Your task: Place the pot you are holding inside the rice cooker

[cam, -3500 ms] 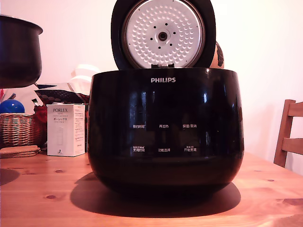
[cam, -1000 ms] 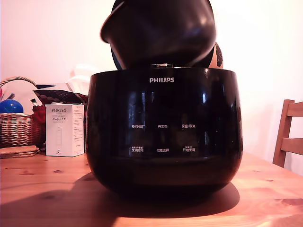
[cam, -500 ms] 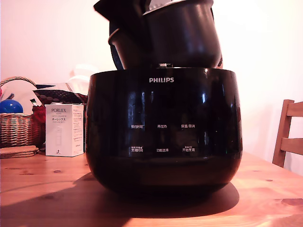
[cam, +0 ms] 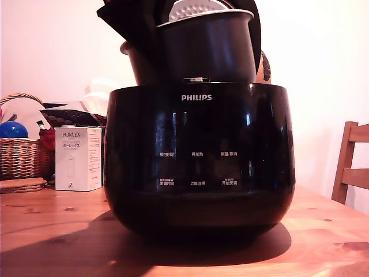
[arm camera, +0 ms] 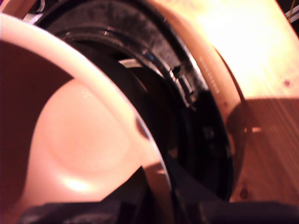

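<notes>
Lowering step under way: pot upper centre of the exterior frame, roughly upright, base dipping into the open cooker, rim apparently pinched by the gripper low in the wrist frame; next, probably centre in the well, sink straight, then release

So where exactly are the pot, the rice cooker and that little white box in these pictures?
pot [cam: 207,52]: exterior view, on its dark side wall above the cooker.
rice cooker [cam: 199,167]: exterior view, on its glossy front among the button labels.
white box [cam: 78,158]: exterior view, on its front face below the lettering.
</notes>
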